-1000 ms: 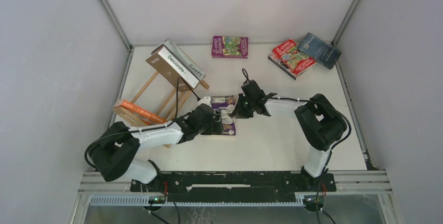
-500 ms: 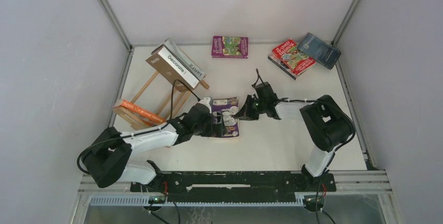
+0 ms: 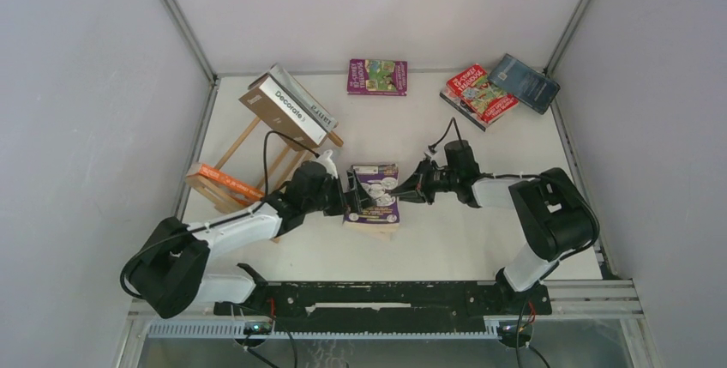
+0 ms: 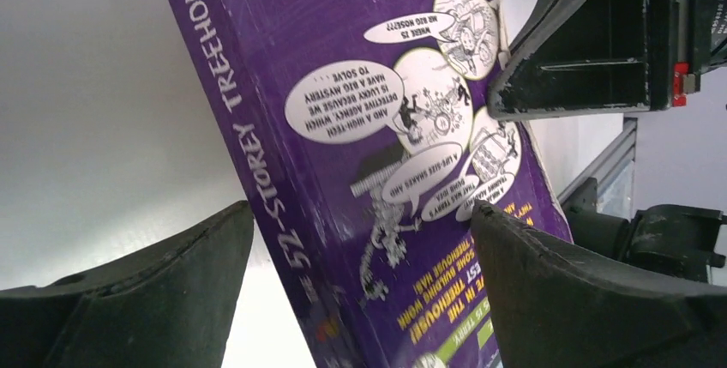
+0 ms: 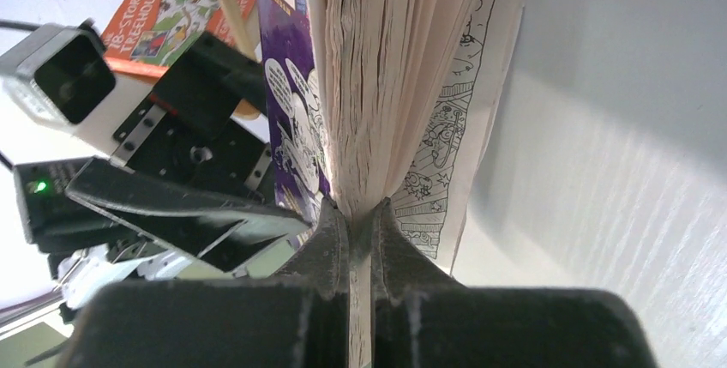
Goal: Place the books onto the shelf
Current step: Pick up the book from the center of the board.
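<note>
The wooden shelf (image 3: pixel 237 145) stands at the far left of the desk (image 3: pixel 446 239). At mid-desk the left fingers (image 3: pixel 351 196) gape loose about the purple book (image 3: pixel 377 190); the right fingers (image 5: pixel 360 222) pinch its page edge tight.

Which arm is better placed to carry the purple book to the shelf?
Probably left. The left gripper straddles the purple book with open jaws, and the shelf is nearer that arm. The right gripper pinches only a thin bit of it.
</note>
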You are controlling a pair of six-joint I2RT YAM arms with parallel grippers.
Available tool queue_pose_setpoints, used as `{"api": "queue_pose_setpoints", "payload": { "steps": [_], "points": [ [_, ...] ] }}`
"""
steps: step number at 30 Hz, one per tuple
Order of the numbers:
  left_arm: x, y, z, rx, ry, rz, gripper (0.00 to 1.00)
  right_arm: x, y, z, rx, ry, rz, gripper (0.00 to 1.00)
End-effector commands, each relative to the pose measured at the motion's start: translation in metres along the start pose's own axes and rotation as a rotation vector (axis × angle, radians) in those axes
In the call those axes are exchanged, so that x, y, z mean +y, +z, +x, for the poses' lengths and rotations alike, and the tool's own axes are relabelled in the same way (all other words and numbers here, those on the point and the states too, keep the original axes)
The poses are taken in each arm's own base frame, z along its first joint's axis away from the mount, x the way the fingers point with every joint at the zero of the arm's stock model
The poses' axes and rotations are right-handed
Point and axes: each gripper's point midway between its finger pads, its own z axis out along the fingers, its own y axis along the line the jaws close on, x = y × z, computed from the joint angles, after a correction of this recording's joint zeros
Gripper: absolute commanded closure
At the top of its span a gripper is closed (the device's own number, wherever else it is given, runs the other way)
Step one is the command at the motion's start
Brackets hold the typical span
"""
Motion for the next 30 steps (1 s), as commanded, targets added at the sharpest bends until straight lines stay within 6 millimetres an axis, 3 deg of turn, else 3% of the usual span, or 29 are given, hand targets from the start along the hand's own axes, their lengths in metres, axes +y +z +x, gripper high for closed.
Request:
{"api": "queue_pose_setpoints", "payload": {
  "steps": [1, 6, 8, 12, 18, 20, 24, 30],
  "points": [
    [-0.011, 0.006, 0.000, 0.009, -0.029, 0.071, 0.00, 0.049, -0.017, 0.009, 0.047, -0.042, -0.185, 1.00],
    [-0.019, 0.007, -0.007, -0.008, -0.066, 0.125, 0.01, 0.051, -0.022, 0.013, 0.055, -0.042, -0.187, 1.00],
    [-0.025, 0.004, -0.013, -0.031, -0.071, 0.147, 0.06, 0.049, -0.022, 0.014, 0.058, -0.038, -0.181, 1.00],
    [-0.037, -0.005, -0.024, -0.074, -0.089, 0.193, 0.33, 0.043, -0.019, 0.012, 0.053, -0.028, -0.167, 1.00],
    [-0.049, -0.016, -0.028, -0.078, -0.125, 0.229, 0.91, 0.043, -0.017, 0.008, 0.035, -0.030, -0.162, 1.00],
    [-0.048, -0.020, -0.029, -0.089, -0.134, 0.215, 0.98, 0.043, -0.017, 0.006, 0.028, -0.038, -0.155, 1.00],
    [-0.049, -0.029, -0.034, -0.118, -0.139, 0.203, 1.00, 0.044, -0.019, 0.005, 0.014, -0.055, -0.144, 1.00],
    [-0.059, -0.051, -0.056, -0.218, -0.105, 0.125, 1.00, 0.042, -0.023, -0.003, -0.051, -0.109, -0.078, 0.57]
  ]
}}
